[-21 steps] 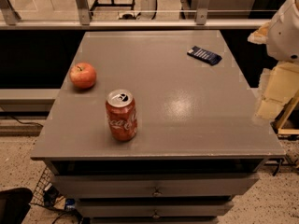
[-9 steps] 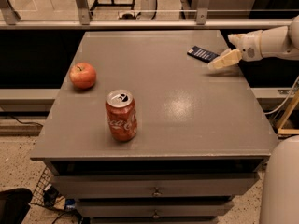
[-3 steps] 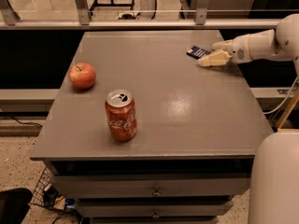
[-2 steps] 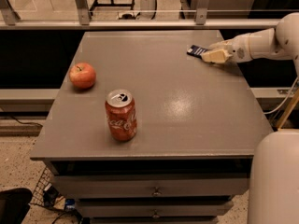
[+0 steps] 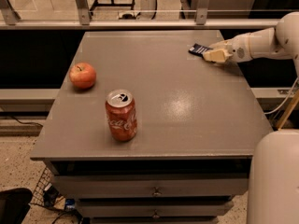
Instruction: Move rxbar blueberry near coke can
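1. Grey table (image 5: 154, 139) on a drawer unit, metal-framed railing behind; red apple (image 5: 83, 75) at the left, coke can (image 5: 121, 115) upright toward the front left.
2. Far right corner: rxbar blueberry (image 5: 197, 48), flat on the surface, well apart from the can, most of the tabletop between them.
3. Reaching in from the right, gripper (image 5: 214, 55) low over the bar's right end and covering it; impossible to tell whether clamped on the wrapper or merely poised above it.
4. Long axis of the bar seemingly across the table, on a slight diagonal; exposed dark end pointing left toward the table's middle, opposite end hidden beneath the gripper.
5. Likely hazards from here: thin wrapper slipping out of a shallow pinch at one end; bar nudged toward the nearby right edge by a misjudged descent; free end drooping and dragging on the long diagonal carry; can toppled by too low or too close an arrival.
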`<state>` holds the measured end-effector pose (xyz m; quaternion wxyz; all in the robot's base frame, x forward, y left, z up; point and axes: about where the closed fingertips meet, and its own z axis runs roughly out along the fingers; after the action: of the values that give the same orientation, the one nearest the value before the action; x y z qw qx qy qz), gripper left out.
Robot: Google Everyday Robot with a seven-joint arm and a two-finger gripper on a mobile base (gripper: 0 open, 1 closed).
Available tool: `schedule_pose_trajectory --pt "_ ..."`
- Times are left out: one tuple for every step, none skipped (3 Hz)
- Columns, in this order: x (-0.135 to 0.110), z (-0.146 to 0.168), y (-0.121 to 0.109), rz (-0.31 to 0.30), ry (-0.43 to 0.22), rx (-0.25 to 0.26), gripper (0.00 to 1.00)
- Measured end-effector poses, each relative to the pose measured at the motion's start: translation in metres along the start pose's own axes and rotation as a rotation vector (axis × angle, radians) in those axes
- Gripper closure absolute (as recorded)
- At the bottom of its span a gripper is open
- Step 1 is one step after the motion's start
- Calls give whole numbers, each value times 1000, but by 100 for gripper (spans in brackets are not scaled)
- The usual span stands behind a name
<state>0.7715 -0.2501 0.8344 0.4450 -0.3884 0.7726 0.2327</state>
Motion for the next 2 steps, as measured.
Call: schedule_pose_trajectory --pt "0 0 0 0 0 0 100" --pt "0 0 0 0 0 0 100"
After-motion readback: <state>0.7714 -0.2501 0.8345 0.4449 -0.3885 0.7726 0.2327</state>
